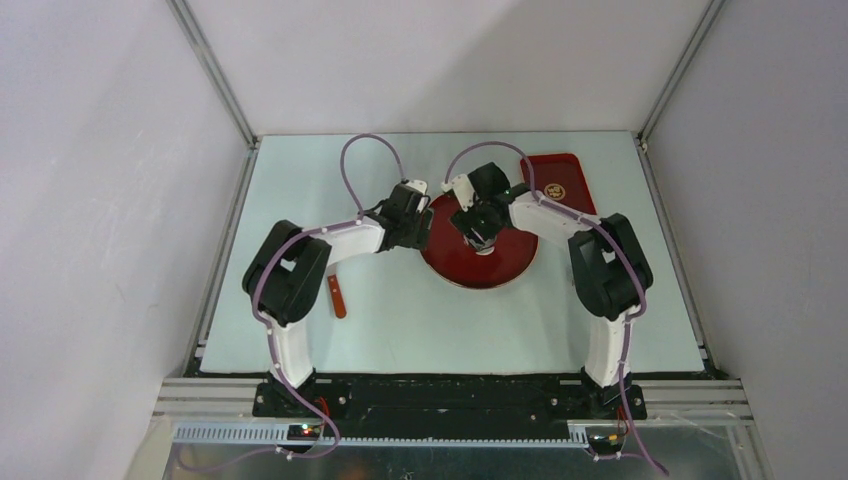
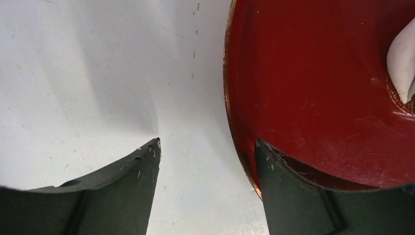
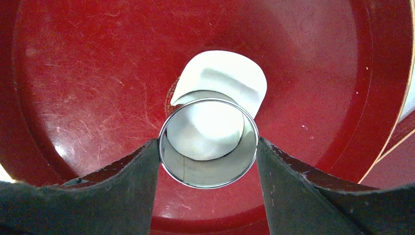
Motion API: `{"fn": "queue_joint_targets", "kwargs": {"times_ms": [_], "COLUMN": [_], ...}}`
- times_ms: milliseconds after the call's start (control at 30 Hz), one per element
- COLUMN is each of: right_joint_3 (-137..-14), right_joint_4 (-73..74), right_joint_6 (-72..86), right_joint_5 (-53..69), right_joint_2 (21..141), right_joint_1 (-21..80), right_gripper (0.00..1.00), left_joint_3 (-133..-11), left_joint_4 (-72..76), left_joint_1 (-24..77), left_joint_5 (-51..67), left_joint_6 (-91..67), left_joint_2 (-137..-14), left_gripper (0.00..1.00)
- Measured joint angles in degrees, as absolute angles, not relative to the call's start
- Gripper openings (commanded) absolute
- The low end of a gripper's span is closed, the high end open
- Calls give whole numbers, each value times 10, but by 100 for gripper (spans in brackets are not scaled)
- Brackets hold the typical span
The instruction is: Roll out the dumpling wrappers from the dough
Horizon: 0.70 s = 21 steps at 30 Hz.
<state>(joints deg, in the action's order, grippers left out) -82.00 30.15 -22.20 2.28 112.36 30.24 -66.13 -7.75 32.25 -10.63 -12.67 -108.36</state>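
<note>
A flat white sheet of dough (image 3: 230, 73) lies in the middle of the round red plate (image 3: 88, 73). My right gripper (image 3: 208, 141) is shut on a shiny metal ring cutter (image 3: 205, 171), which stands on the near part of the dough, with dough showing inside the ring. No separate round wrapper shows. My left gripper (image 2: 207, 140) is open at the plate's left rim (image 2: 230, 98), one finger over the table and one over the plate. The dough's edge (image 2: 401, 63) shows at the far right of the left wrist view. From above, both grippers (image 1: 425, 228) (image 1: 478, 240) meet at the plate (image 1: 500, 265).
A rectangular red tray (image 1: 560, 180) lies behind the plate at the back right. A small red-brown stick-like tool (image 1: 338, 297) lies on the table by the left arm. Frame posts and white walls bound the table.
</note>
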Motion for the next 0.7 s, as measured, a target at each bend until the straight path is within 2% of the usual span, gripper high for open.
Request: {"fn": "queue_joint_targets", "kwargs": {"times_ms": [133,233,267,300,400,433,500,700], "right_joint_3": [-785,-777,-777,-777,-777,-777,-779,-808], "right_joint_4": [256,245,244,243,243,244,246,287], "right_joint_6": [-207,-197,-195,-193,-190,-191,-194,-229], "right_joint_5": [22,23,23,24,27,28,32,47], "right_joint_2": [1105,1101,1101,1101,1101,1101,1102,1116], "right_joint_1": [301,299,299,298,297,297,296,294], "right_gripper": [42,45,43,41,24,21,16,11], "left_joint_3": [-661,-661,-661,-661,-661,-661,-661,-661], "left_joint_4": [-77,-77,-77,-76,-69,-66,-61,-50], "left_joint_1": [322,322,322,322,323,323,325,331], "left_joint_5": [-103,-102,-102,-101,-96,-92,-86,-78], "left_joint_6": [-131,-131,-131,-132,-136,-139,-142,-142], "left_joint_2": [-1088,-1088,-1088,-1088,-1089,-1089,-1089,-1093], "left_gripper": [74,72,69,61,45,37,29,25]}}
